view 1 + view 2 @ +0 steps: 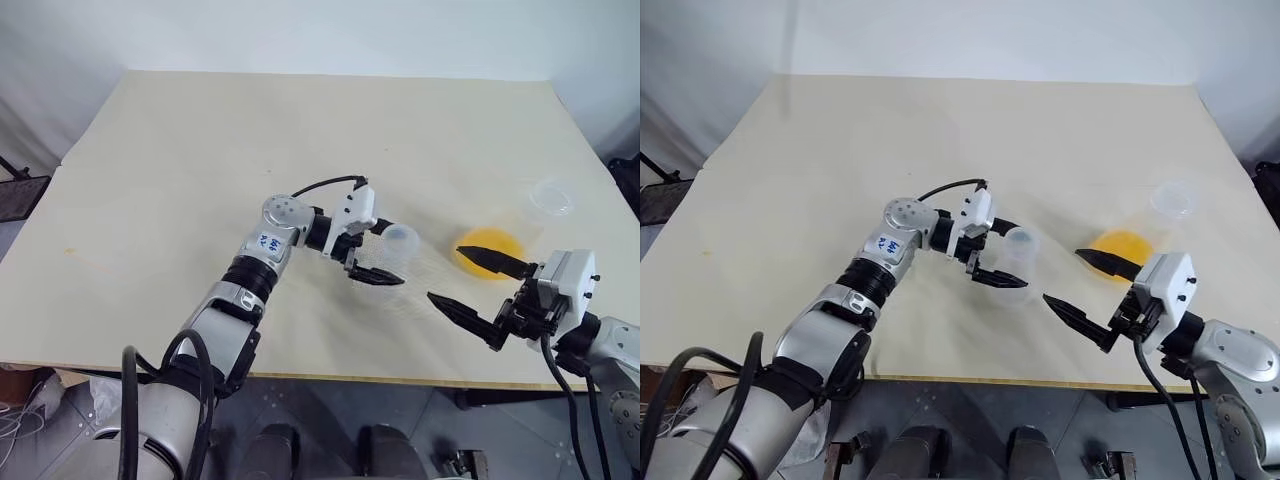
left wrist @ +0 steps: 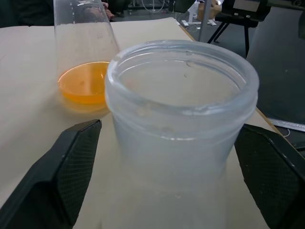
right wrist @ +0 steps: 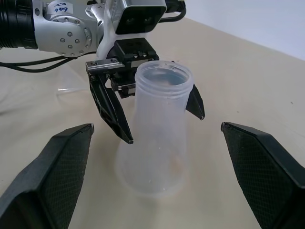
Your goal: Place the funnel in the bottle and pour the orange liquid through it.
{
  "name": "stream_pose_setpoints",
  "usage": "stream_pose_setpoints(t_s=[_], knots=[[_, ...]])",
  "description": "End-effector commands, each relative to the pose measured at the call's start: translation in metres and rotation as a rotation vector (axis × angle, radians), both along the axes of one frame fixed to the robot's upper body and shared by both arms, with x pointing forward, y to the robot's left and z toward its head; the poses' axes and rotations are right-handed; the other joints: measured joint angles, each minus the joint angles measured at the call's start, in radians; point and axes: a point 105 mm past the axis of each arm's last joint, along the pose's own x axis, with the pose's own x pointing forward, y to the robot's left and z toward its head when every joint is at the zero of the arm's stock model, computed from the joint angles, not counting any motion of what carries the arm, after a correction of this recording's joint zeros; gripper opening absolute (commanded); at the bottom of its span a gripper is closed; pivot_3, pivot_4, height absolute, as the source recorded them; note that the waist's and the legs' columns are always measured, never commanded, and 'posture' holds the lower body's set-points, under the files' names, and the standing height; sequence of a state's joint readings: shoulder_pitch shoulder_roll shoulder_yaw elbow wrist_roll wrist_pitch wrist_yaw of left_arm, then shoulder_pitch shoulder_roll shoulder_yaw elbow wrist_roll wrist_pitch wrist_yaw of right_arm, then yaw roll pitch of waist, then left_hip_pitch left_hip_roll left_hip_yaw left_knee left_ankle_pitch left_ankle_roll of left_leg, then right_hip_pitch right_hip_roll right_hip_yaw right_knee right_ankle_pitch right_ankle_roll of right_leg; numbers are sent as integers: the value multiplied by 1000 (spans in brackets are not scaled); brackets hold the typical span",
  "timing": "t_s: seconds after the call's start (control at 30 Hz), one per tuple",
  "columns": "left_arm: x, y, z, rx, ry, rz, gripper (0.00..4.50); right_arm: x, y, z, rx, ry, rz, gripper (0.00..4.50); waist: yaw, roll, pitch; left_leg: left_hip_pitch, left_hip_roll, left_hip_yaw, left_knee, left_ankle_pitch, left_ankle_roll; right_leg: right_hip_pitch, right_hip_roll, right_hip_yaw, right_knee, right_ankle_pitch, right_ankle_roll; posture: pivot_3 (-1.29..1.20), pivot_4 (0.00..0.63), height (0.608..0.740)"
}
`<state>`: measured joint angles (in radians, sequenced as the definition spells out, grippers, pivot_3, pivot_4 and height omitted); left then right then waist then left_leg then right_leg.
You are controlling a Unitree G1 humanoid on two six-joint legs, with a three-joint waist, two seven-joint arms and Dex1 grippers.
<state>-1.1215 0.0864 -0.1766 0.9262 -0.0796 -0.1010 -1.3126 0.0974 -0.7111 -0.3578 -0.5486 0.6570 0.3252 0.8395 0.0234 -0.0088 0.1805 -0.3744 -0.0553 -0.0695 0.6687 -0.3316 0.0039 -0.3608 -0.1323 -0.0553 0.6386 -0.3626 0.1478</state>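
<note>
Two conical flasks are counted: the milky plastic bottle [image 1: 392,252] at frame centre, straddled untouched by the wide-spread left end effector [image 1: 368,253], and a clearer flask [image 2: 85,57] holding orange liquid [image 1: 488,250] centre-right. The right end effector [image 1: 475,285] gapes empty. A beige surface [image 1: 200,150] is backed by white walls.

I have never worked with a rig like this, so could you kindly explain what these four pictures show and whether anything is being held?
A two-armed robot stands at a table. Two pictures look down from its head; the other two come from cameras on its wrists. The left gripper has its fingers open on either side of the milky bottle, apart from it, so nothing is held. The right gripper is open and empty. Beyond it stands a clearer flask holding the orange liquid.
</note>
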Motion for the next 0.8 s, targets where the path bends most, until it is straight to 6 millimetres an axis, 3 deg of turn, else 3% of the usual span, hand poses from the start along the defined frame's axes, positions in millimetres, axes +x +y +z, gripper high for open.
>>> stream_pose_setpoints(t_s=[0.03,0.8], knots=[[-1,0,22,-38,-28,-26,4427,-2,-2,13,-24,-65,1,4500,0,0,0,0,0,0,0,0,0,0,0,0,0,0,0,0,150,740],[-10,78,45,-38,-31,10,4427,8,-9,14,-111,-41,70,4500,-3,0,0,0,1,-1,0,0,0,0,0,0,1,0,0,0,150,740]])
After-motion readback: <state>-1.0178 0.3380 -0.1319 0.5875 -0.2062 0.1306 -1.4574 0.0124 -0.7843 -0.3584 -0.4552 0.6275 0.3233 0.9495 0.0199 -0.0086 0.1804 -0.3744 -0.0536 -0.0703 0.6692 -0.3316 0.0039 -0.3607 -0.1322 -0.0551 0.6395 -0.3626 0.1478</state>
